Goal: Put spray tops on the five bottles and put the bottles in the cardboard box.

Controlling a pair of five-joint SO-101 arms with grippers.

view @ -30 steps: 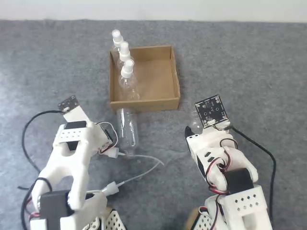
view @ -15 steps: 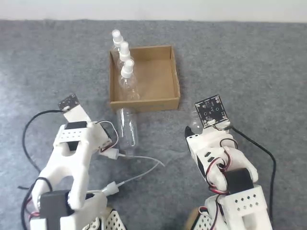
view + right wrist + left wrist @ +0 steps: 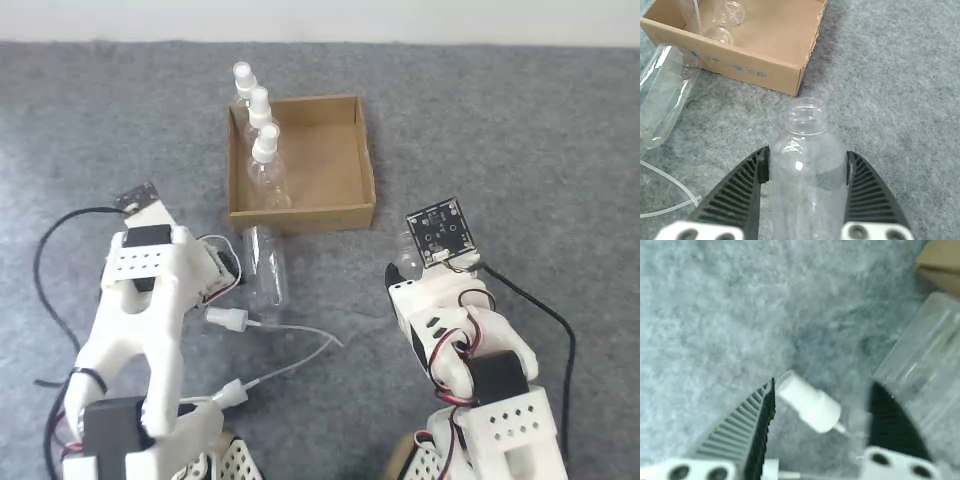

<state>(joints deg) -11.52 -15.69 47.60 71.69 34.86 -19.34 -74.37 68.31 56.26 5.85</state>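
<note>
Bottle (image 3: pixel 807 165) topless btwn right fingers (image 3: pixel 735 195).

- The bottle (image 3: pixel 807 190) clamped in the right gripper (image 3: pixel 806 156): clear, glossy plastic.
- The spray top (image 3: pixel 807 402) between the left gripper's (image 3: pixel 823 386) spread fingers (image 3: pixel 752 420): smooth white plastic.
- Those fingers: black, ribbed, matt plastic.
- The cardboard box (image 3: pixel 765 67) ahead of the right gripper: matt brown card.
- The table cover (image 3: pixel 500 130) beneath both: rough grey cloth.
</note>
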